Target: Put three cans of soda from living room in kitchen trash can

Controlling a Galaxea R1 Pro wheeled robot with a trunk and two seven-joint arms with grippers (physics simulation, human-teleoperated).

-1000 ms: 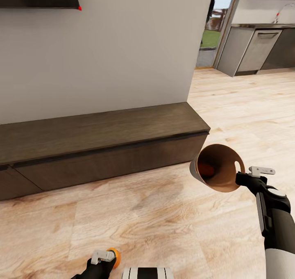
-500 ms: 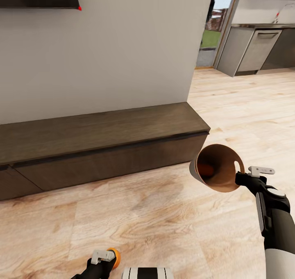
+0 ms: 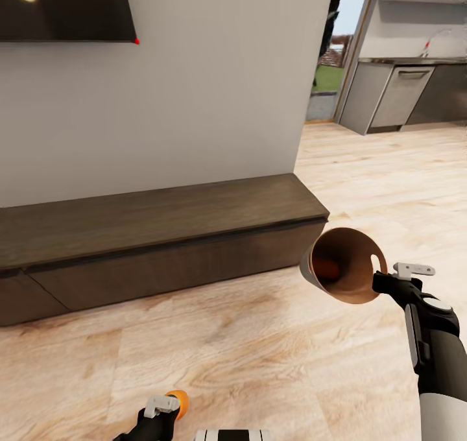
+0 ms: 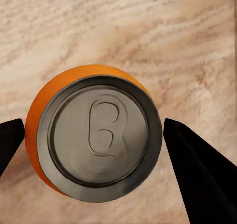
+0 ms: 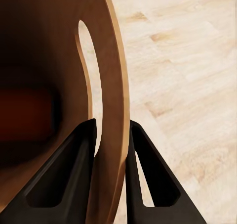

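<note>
A bright orange can of soda (image 3: pixel 179 401) is at the bottom edge of the head view, with my left gripper (image 3: pixel 166 407) shut on it. The left wrist view looks onto the can's (image 4: pixel 96 135) grey top with its pull tab, a black finger (image 4: pixel 197 174) on each side, over wood floor. My right gripper (image 3: pixel 384 279) is shut on the rim of a brown wooden trash can (image 3: pixel 353 259), held tilted above the floor with its mouth toward the camera. A reddish-orange shape (image 3: pixel 327 269) lies deep inside it. In the right wrist view the fingers (image 5: pixel 79 169) pinch the wall (image 5: pixel 116 75) beside a handle slot.
A long, low dark wood cabinet (image 3: pixel 155 227) runs along a white wall (image 3: pixel 214 91) with a television (image 3: pixel 65 6) above. Light wood floor (image 3: pixel 259 350) leads right past the wall's corner to grey kitchen cabinets (image 3: pixel 402 94) and a glass doorway (image 3: pixel 327 71).
The whole head view has shifted: cabinet and floor sit lower and more of the television and kitchen shows. The right arm and trash can keep their place; the left gripper stays in nearly the same spot.
</note>
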